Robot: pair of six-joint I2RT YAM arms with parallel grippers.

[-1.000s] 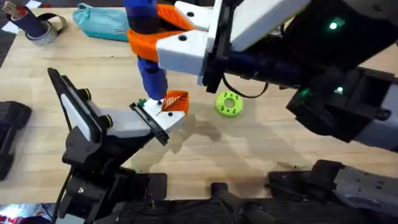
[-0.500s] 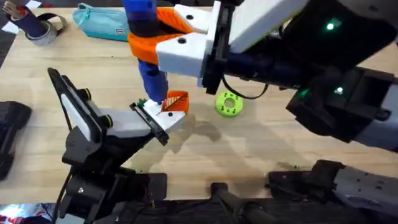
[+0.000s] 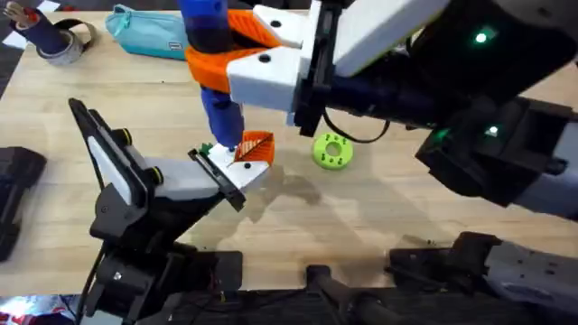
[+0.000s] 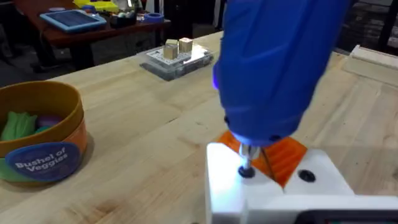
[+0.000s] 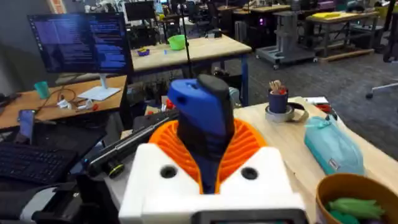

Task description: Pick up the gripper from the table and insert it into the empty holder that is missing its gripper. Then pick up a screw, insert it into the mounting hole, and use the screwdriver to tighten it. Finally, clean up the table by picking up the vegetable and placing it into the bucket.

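My right gripper [image 3: 226, 56], white with orange pads, is shut on the blue screwdriver [image 3: 219, 108] and holds it upright, tip down. Its bit rests on a screw [image 4: 247, 169] in the white head of the holder [image 3: 194, 176]. The gripper piece with the orange lattice face [image 3: 256, 147] sits in that head, right beside the bit [image 4: 280, 155]. The right wrist view has the screwdriver [image 5: 200, 118] clamped between the orange pads. The yellow-brown bucket [image 4: 59, 146] stands on the table [image 3: 379, 217] with a green vegetable [image 4: 15, 121] inside it.
A green disc [image 3: 332, 151] lies just right of the holder's head. A teal pouch [image 3: 149, 36] and a tape roll holding pens [image 3: 56, 41] sit at the far left. A clear box [image 4: 174, 57] stands farther back.
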